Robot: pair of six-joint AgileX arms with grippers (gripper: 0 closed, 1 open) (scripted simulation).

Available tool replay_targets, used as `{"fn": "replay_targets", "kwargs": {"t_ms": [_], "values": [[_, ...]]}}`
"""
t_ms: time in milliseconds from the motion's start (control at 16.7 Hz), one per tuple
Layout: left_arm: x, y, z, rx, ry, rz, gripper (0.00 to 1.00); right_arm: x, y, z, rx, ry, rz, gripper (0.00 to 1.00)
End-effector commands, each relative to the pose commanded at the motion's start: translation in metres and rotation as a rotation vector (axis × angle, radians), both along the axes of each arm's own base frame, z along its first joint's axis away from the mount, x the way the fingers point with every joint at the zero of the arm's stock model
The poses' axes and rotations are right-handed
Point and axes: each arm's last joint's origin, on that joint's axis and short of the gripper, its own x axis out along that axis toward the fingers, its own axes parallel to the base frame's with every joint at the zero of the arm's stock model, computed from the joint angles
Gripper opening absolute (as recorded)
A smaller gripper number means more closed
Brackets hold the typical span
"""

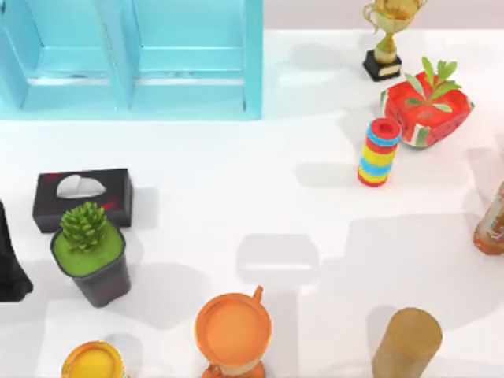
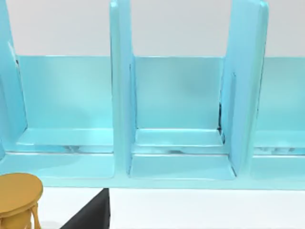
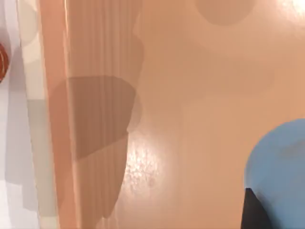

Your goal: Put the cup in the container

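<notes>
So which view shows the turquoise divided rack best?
The left wrist view: it faces the turquoise rack head-on, showing dividers, back wall and compartment floors. The top view has it from above at the far left, cut by the frame. The right wrist view faces a tan surface.

White table (image 1: 236, 205) — softly shadowed, a turquoise shelf unit (image 1: 189, 71) at the back.

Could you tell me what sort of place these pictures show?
Probably a rendered tabletop test scene: a white table crowded with unrelated props, such as a turquoise shelf unit, gold trophy and potted succulent.
</notes>
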Motion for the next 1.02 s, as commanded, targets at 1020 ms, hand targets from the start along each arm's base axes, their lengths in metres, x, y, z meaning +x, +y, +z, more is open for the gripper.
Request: {"fn": "replay_targets", "kwargs": {"t_ms": [1020], "values": [[0.000, 0.000, 0.000, 0.000, 0.000, 0.000, 1.00, 0.004, -0.010, -0.064, 0.000, 0.000, 0.000, 0.00]]}}
